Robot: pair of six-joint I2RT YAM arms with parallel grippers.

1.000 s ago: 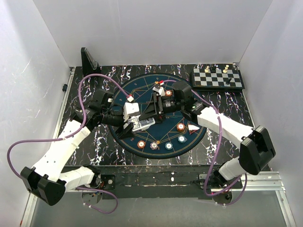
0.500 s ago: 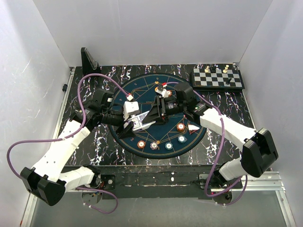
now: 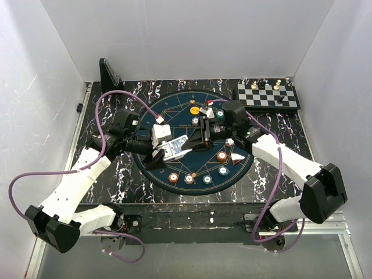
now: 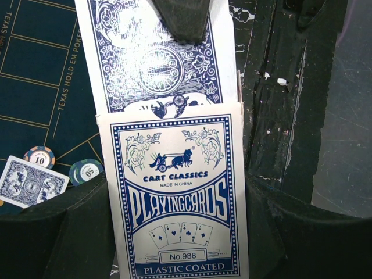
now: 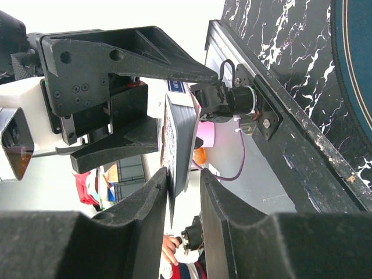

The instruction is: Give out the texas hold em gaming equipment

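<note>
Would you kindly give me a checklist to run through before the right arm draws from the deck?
1. Hold of left pincer on card box: ok.
2. Some cards sticking out of its open end: ok.
3. Jaws of right pincer either side of their edge: ok.
4. Only one card between those jaws: cannot tell.
5. Bare mat available for dealing: ok.

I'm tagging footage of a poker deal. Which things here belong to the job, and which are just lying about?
Job: playing-card box, cards sticking out of it, loose card on the mat, poker chips.
Lying about: chessboard with pieces, black stand at the back left.
</note>
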